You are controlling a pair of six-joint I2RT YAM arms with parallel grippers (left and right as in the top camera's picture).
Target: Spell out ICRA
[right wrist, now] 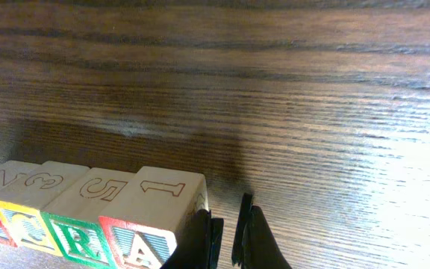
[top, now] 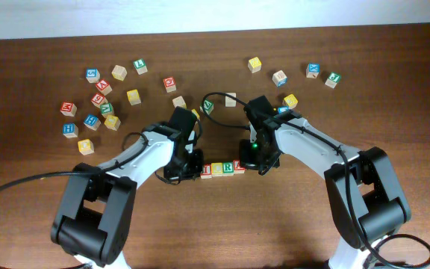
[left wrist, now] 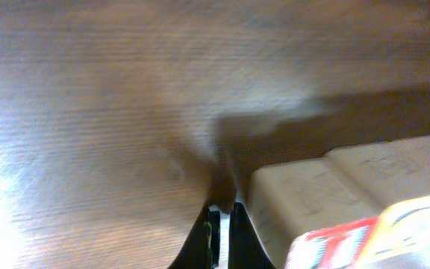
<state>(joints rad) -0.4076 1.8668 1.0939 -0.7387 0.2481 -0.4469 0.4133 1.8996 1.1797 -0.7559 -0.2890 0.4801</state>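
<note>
Black-fingered right gripper (right wrist: 228, 228), fingers together and empty, sits just right of the row of four pale wooden letter cubes (right wrist: 88, 217) reading ICRA. The left gripper (left wrist: 221, 228), likewise closed, flanks the other end. Press inward gently, squaring without toppling.

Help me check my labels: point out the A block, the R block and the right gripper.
A block (right wrist: 142, 252): right wrist view, on its lettered front face.
R block (right wrist: 73, 239): right wrist view, on its lettered front face.
right gripper (right wrist: 228, 228): right wrist view, midway between its fingertips.
</note>
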